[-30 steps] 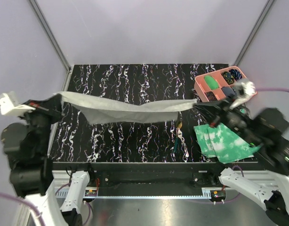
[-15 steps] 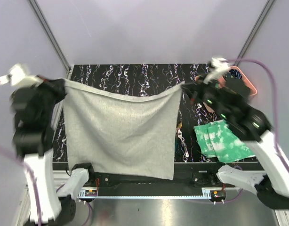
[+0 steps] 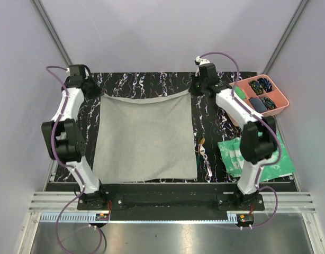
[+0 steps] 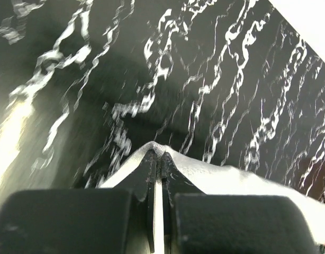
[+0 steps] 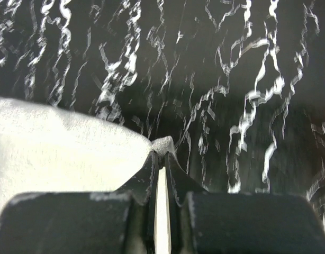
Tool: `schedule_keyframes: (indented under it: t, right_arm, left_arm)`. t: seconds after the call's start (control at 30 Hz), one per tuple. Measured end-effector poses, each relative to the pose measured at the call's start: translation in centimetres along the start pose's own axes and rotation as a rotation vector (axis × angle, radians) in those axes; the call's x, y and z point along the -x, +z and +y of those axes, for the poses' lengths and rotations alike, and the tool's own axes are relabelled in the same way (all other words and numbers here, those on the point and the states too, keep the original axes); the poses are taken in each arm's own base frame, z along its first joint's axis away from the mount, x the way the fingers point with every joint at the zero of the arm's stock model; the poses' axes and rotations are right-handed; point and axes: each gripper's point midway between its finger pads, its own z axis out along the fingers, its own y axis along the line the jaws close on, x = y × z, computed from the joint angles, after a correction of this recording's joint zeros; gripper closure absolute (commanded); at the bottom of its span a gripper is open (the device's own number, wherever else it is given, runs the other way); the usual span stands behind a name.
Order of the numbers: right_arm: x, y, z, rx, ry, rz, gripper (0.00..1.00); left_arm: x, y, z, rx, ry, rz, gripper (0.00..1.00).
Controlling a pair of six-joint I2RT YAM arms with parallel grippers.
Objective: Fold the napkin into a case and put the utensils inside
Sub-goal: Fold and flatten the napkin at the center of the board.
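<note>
The plain grey napkin [image 3: 144, 135] hangs from both grippers over the black marbled table, unfolded. My left gripper [image 3: 96, 92] is shut on its far-left corner, seen pinched between the fingertips in the left wrist view [image 4: 157, 154]. My right gripper [image 3: 192, 90] is shut on its far-right corner, shown in the right wrist view [image 5: 162, 147]. The napkin [image 5: 56, 143] trails left from those jaws. The utensils [image 3: 202, 153] lie on the table just right of the napkin, with teal and brownish handles.
A pink compartmented tray [image 3: 281, 103] with small items stands at the far right. A green-and-white mottled sheet [image 3: 255, 159] lies at the near right. Both arms stretch far over the table.
The napkin hung stretched in the air between both grippers, then swung open; now both arms have reached to the far side and are lowering it to the table.
</note>
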Motion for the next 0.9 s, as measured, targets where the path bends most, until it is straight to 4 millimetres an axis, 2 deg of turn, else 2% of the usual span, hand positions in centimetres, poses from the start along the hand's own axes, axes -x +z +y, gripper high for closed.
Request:
schedule_keyframes:
  t: [0.07,0.17,0.23,0.33,0.4,0.43,0.53,0.67,0.73,0.83,0.9]
  right_arm:
    - [0.1,2.7,-0.7,0.009,0.004,0.011,1.00]
    - [0.4,5.1,-1.7,0.019,0.012,0.024,1.00]
    - [0.6,5.6,-2.1,0.028,0.021,0.033,1.00]
    - [1.2,5.1,-1.5,0.051,0.046,0.047,1.00]
    - [1.1,4.5,-0.9,0.073,0.074,0.058,1.00]
    - [0.3,3.8,-0.6,0.082,0.099,0.080,1.00]
    - [-3.7,0.8,0.2,0.114,0.187,0.192,1.00]
    - [-10.4,-4.7,1.3,0.137,0.274,0.369,1.00]
    - [-12.8,-7.3,1.9,0.157,0.291,0.429,1.00]
    - [-15.0,-10.6,2.5,0.181,0.304,0.476,1.00]
    - [-16.0,-12.0,2.7,0.197,0.313,0.490,1.00]
  left_arm:
    - [0.0,2.5,-0.2,-0.026,-0.012,0.027,1.00]
    - [0.1,4.2,-0.6,-0.054,-0.026,0.051,1.00]
    - [0.7,4.5,-1.1,-0.076,-0.029,0.048,1.00]
    - [0.9,4.1,-1.7,-0.099,-0.027,0.043,1.00]
    - [-0.1,3.3,-1.3,-0.093,-0.037,0.056,1.00]
    - [-0.9,2.8,-0.9,-0.085,-0.043,0.067,1.00]
    - [-5.5,-0.5,1.7,-0.006,-0.070,0.134,1.00]
    - [-11.2,-5.4,5.5,0.116,-0.102,0.185,1.00]
    - [-13.2,-7.4,7.0,0.162,-0.109,0.193,1.00]
    - [-16.2,-9.7,9.0,0.210,-0.115,0.206,1.00]
    - [-18.3,-10.7,10.1,0.235,-0.123,0.232,1.00]
